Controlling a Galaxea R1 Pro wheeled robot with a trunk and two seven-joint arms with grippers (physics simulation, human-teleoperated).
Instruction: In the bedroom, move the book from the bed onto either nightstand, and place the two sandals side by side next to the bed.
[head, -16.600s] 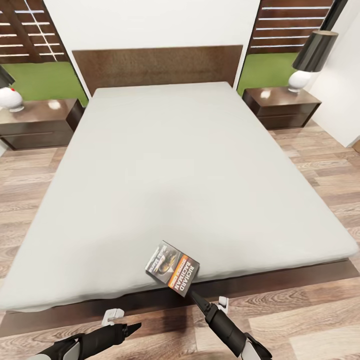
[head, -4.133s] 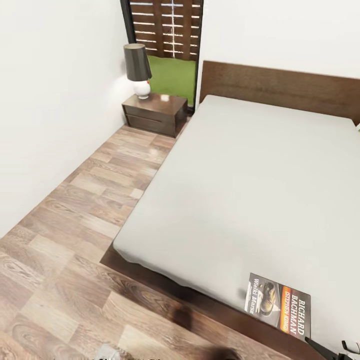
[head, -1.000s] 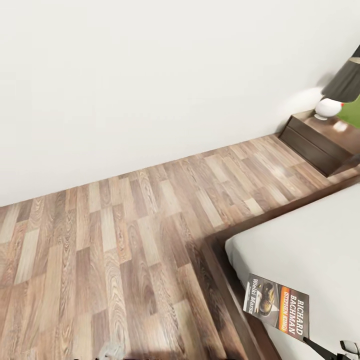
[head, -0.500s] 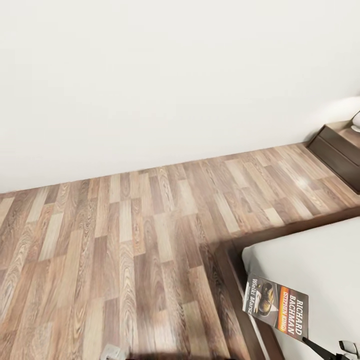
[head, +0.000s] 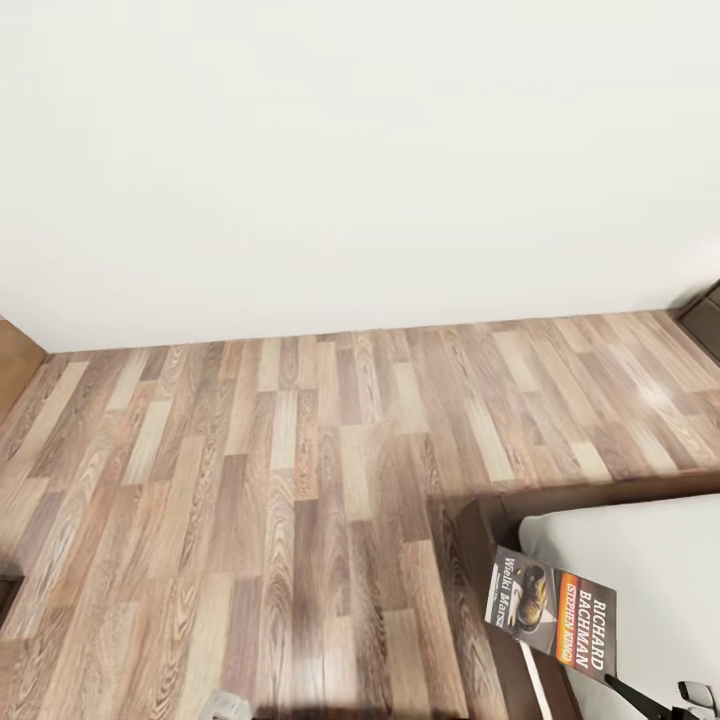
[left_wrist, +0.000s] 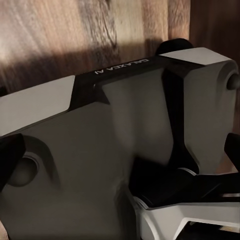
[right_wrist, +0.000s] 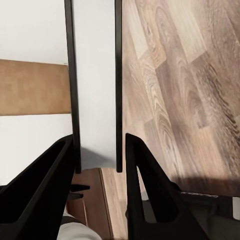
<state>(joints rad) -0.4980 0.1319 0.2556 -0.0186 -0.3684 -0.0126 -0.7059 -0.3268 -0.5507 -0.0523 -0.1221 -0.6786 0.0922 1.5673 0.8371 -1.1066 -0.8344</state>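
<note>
A home bedroom: bed (head: 640, 530) corner, wood-plank floor (head: 300, 450), plain white wall (head: 350, 150)

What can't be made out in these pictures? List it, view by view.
Nightstand: head view, cut off by the right edge; just a dark corner.
Bed: head view, cut by the right and bottom edges.
Right tool: head view, mostly cut by the bottom edge.
Book cover: right wrist view, seen edge-on in the tool's grip.

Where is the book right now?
In the head view the book is at the lower right, held up by the right gripper over the corner of the bed, above the wood floor.
</note>
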